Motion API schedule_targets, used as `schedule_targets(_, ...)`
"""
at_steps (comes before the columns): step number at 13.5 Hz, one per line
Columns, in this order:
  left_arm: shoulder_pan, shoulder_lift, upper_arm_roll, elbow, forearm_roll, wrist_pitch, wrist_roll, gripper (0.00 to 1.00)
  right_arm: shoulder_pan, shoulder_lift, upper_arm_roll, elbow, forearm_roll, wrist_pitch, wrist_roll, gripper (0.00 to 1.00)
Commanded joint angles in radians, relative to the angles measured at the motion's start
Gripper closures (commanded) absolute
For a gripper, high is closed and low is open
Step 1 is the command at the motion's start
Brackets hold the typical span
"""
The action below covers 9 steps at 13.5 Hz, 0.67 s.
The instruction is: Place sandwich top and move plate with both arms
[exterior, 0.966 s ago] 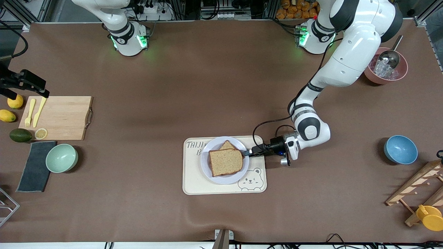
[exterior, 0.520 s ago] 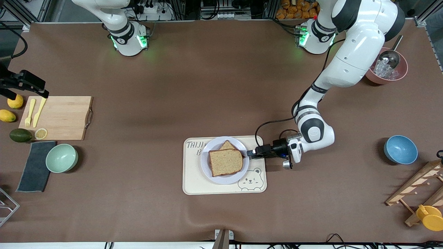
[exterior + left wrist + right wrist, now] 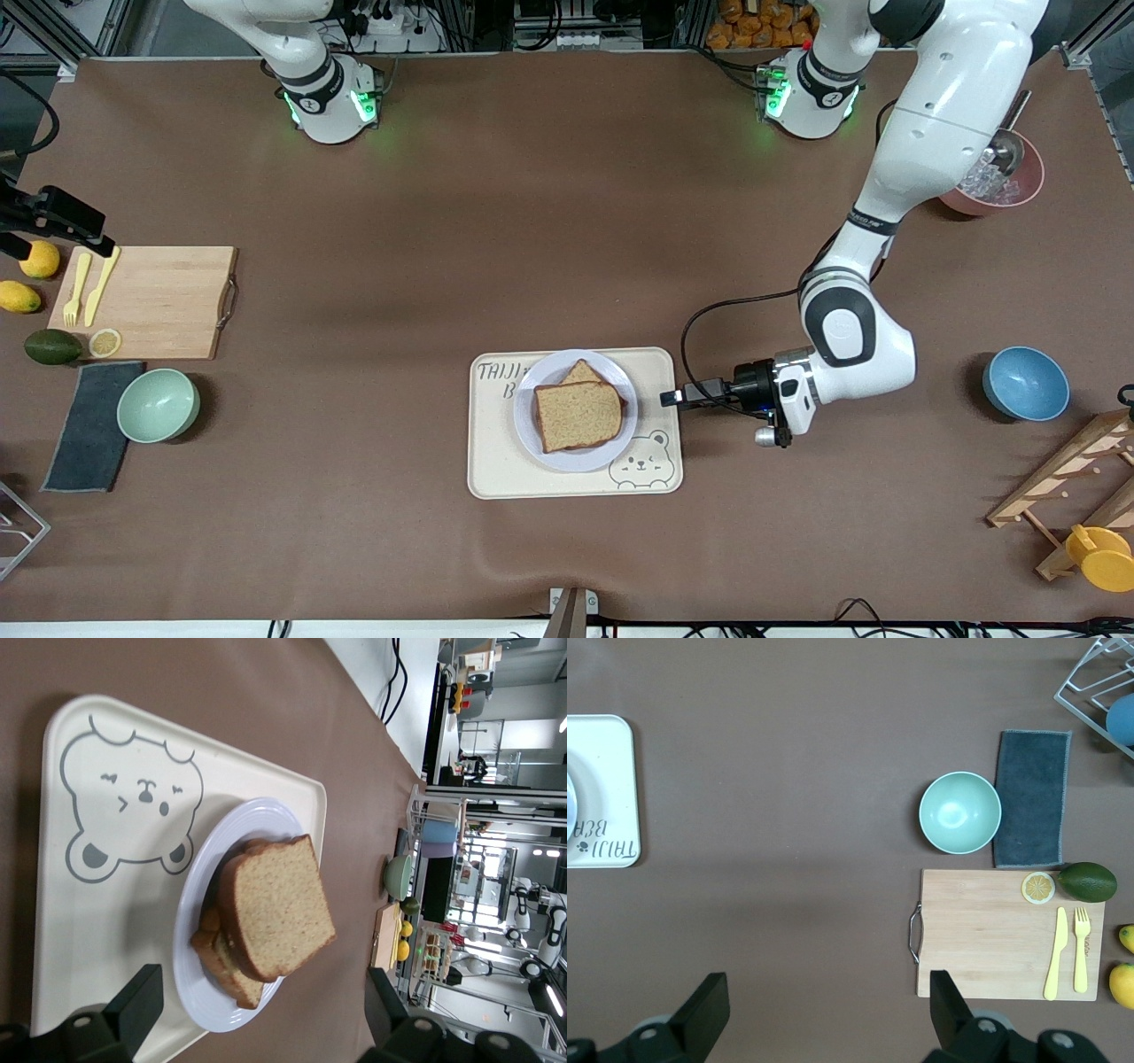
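Sandwich top (image 3: 578, 415) flat on plate (image 3: 620, 437), rounded end toward left arm's end; left gripper (image 3: 671, 398) released, right gripper (image 3: 102, 244) released

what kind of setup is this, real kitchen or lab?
Most likely a robotics lab staged as a kitchen: two robot arms bolted along one table edge, aluminium framing around it, and food props such as a sandwich on a plate and a cutting board with plastic cutlery.

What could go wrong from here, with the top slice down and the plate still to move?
The sandwich top sits skewed on the slice beneath, so a jolt could slide it off. The plate lies on the bear tray; a low grip might drag the tray. The right gripper, jaws open, waits over the cutting board's end and has far to travel.
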<state>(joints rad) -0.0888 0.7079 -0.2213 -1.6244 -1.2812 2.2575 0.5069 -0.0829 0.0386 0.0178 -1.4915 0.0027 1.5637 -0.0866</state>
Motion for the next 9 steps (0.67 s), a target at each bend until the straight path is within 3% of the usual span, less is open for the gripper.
schedule_targets(1,0.000,-0.111,0.052,-0.028,0.154,0.005,-0.181,0.00,-0.018,0.012,0.014,0.016,-0.017,0.015,-0.002,0.00)
schedule_targets(4,0.056,-0.182,0.054,-0.002,0.487,-0.039,-0.309,0.00,-0.023,0.010,0.014,0.020,-0.012,0.033,-0.045,0.00)
schedule_targets(7,0.080,-0.228,0.057,0.009,0.621,-0.102,-0.367,0.00,-0.028,0.006,0.014,0.020,-0.007,0.024,-0.030,0.00)
schedule_targets(9,0.089,-0.228,0.059,0.081,0.791,-0.188,-0.387,0.00,-0.028,0.001,0.016,0.023,-0.009,0.024,-0.027,0.00)
